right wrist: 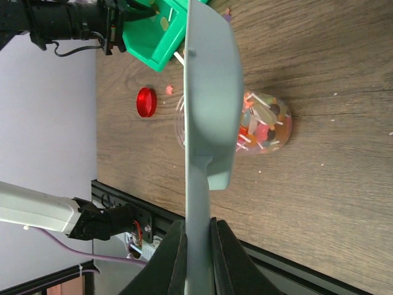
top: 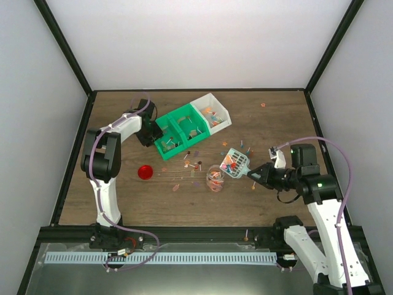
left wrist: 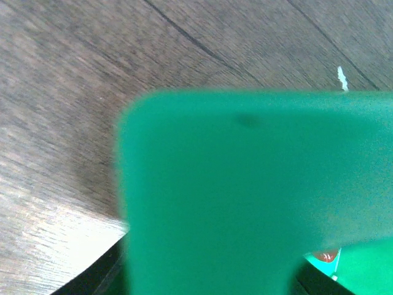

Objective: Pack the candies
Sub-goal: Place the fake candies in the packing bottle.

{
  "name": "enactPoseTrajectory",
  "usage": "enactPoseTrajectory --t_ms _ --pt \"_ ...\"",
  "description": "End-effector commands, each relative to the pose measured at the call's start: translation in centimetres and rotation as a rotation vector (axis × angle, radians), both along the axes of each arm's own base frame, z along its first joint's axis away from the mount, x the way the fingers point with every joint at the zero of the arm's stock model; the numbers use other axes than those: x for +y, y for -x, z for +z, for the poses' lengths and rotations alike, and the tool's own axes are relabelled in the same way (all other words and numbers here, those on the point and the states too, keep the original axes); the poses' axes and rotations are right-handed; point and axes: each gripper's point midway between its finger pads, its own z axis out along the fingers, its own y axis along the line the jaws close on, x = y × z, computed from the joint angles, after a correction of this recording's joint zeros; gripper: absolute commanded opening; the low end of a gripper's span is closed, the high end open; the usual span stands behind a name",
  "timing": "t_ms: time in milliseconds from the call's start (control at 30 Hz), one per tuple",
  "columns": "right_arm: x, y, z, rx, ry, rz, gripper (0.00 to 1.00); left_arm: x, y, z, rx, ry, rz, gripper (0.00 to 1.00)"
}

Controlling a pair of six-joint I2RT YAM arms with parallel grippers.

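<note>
Right hand (right wrist: pixel 198 243) clamped on scoop (right wrist: pixel 212 92) beside jar (top: pixel 214 179) of candies (right wrist: pixel 263 123); left hand (top: pixel 149 136) at green bin (top: pixel 178 117), grip unclear

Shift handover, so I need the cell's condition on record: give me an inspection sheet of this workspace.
Surface: wooden table, candies strewn mid-table.
Job's things: candies in scoop, clear jar, green bin and white bin.
Clutter: red lid left of jar.
Grippers: right gripper shut on scoop handle near jar; left gripper at green bin, state unclear.
Cables: purple cables along both arms.
Surroundings: white walls, black frame.
</note>
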Motion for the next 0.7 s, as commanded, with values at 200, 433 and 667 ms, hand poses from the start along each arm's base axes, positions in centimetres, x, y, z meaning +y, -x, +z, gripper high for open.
enactPoseTrajectory --t_ms 200,433,667 --pt "-0.80 -0.36 1.37 -0.065 0.083 0.017 0.01 -0.44 -0.25 1.26 -0.038 0.024 -0.003 0.47" --pt "-0.85 -0.42 1.42 -0.071 0.093 0.024 0.01 -0.46 -0.28 1.12 -0.039 0.025 -0.004 0.47" --pt "-0.89 -0.42 1.29 -0.071 0.109 0.040 0.01 -0.67 -0.19 0.61 -0.027 0.035 -0.007 0.47"
